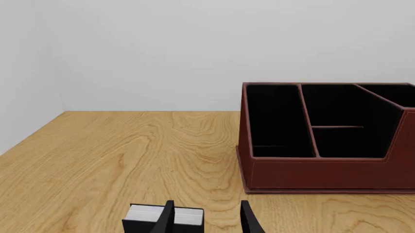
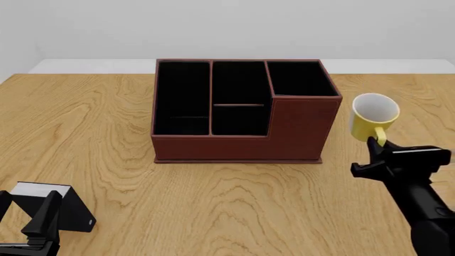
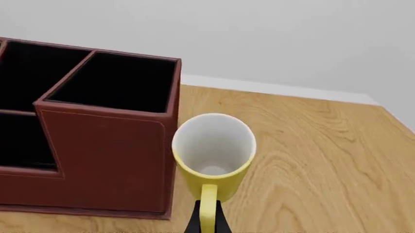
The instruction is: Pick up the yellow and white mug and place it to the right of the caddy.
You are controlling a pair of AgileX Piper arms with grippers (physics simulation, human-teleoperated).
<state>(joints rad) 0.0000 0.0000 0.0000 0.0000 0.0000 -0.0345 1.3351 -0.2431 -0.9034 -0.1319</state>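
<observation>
The yellow and white mug (image 2: 374, 114) (image 3: 214, 150) hangs at the right of the dark red-brown caddy (image 2: 242, 136) (image 3: 104, 155) (image 1: 324, 170), close to its taller corner section. My right gripper (image 2: 375, 143) (image 3: 207, 221) is shut on the mug's yellow loop handle (image 3: 207, 204), with the white inside facing up. Whether the mug's base touches the table does not show. My left gripper (image 1: 209, 221) (image 2: 25, 210) stands open near the table's front left, holding nothing.
A small black box with a white top (image 2: 44, 190) (image 1: 152, 214) sits just ahead of the left gripper, partly behind one finger. The wooden table (image 2: 235, 208) runs back to a white wall behind the caddy.
</observation>
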